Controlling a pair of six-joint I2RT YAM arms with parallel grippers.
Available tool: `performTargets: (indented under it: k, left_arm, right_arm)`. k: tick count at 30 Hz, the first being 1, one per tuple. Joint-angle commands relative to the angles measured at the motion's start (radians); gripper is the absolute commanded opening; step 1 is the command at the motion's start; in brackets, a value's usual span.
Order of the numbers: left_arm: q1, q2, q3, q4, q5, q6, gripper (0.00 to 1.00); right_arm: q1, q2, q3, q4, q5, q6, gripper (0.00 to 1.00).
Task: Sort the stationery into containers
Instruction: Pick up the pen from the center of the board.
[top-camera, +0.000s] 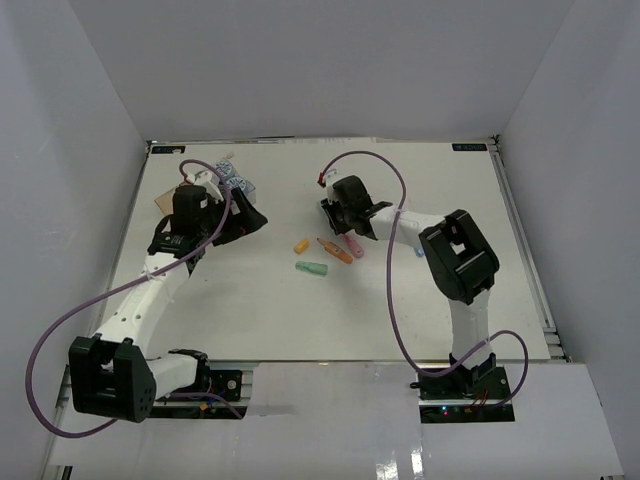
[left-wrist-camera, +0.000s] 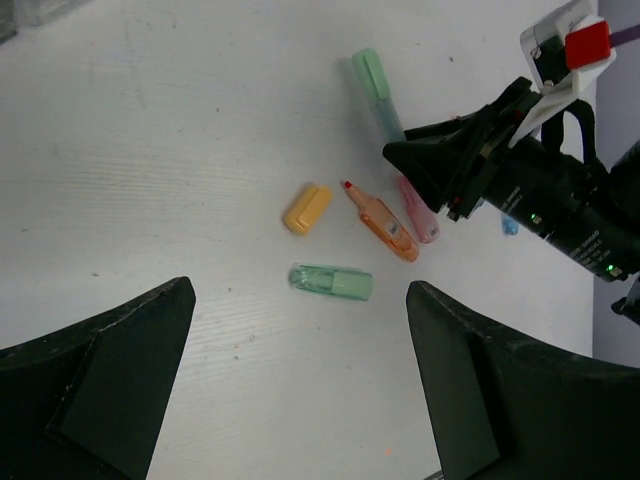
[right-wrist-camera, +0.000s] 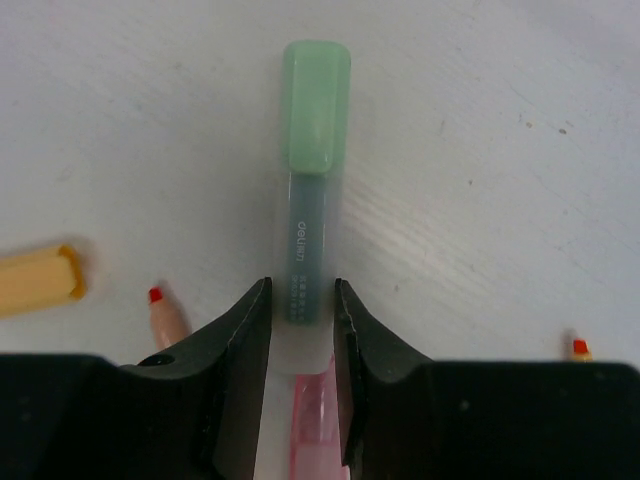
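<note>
Two right fingers (right-wrist-camera: 240, 350) pinch a green marker (right-wrist-camera: 312, 170) lying on the table (top-camera: 400, 310), a pink marker (right-wrist-camera: 315, 420) just behind, while the left fingers (left-wrist-camera: 110, 370) stand spread wide near the plastic bins.

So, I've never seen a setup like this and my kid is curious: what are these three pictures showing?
Two robot arms are bolted to the near edge of a white table. One picture looks down from above; the other two come from small cameras on each wrist.

Short pastel markers lie mid-table: a green marker, an orange marker with its cap off, an orange cap and a pink marker.

The right hand has closed its two fingers on a green-capped marker lying on the table. The left hand is wide open and holds nothing. It hangs near the plastic bins.
</note>
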Motion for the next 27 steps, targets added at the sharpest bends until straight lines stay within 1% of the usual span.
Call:
performTargets:
  k: [1,2,4,5,6,9,11,16,17,22,23,26,27]
  left_arm:
    - [-0.043,0.008,0.058,0.056,-0.015,-0.091,0.98]
    - [-0.067,0.015,0.056,0.068,-0.019,-0.109,0.98]
    - [-0.096,0.025,0.050,0.120,-0.036,-0.146,0.98]
    - [-0.128,0.028,0.047,0.134,-0.061,-0.175,0.98]
    - [-0.145,0.040,0.047,0.158,-0.071,-0.186,0.98]
    - [-0.202,0.071,0.061,0.192,-0.118,-0.218,0.96]
    - [-0.244,0.085,0.072,0.200,-0.153,-0.229,0.95]
    - [-0.310,0.129,0.111,0.219,-0.184,-0.240,0.87]
    - [-0.329,0.135,0.116,0.217,-0.190,-0.238,0.84]
    - [-0.362,0.151,0.130,0.215,-0.213,-0.237,0.70]
    - [-0.363,0.157,0.131,0.215,-0.214,-0.237,0.63]
    - [-0.374,0.164,0.137,0.217,-0.222,-0.237,0.49]
    - [-0.376,0.166,0.139,0.217,-0.225,-0.235,0.39]
  right_arm:
    - [0.059,-0.174,-0.069,0.114,-0.004,-0.013,0.21]
    - [0.086,-0.208,-0.130,0.134,0.000,-0.007,0.21]
    - [0.114,-0.298,-0.193,0.193,0.003,0.020,0.22]
    - [0.141,-0.358,-0.227,0.217,0.003,0.047,0.22]
    - [0.154,-0.389,-0.288,0.240,0.000,0.062,0.22]
    - [0.201,-0.485,-0.382,0.303,-0.010,0.122,0.23]
    - [0.224,-0.548,-0.425,0.355,-0.015,0.162,0.24]
    - [0.246,-0.609,-0.483,0.402,-0.041,0.211,0.25]
    - [0.249,-0.615,-0.488,0.409,-0.043,0.219,0.25]
    - [0.252,-0.630,-0.497,0.433,-0.052,0.231,0.25]
    - [0.252,-0.632,-0.503,0.439,-0.055,0.231,0.26]
    - [0.252,-0.632,-0.505,0.444,-0.064,0.236,0.26]
    - [0.252,-0.633,-0.506,0.447,-0.066,0.240,0.26]
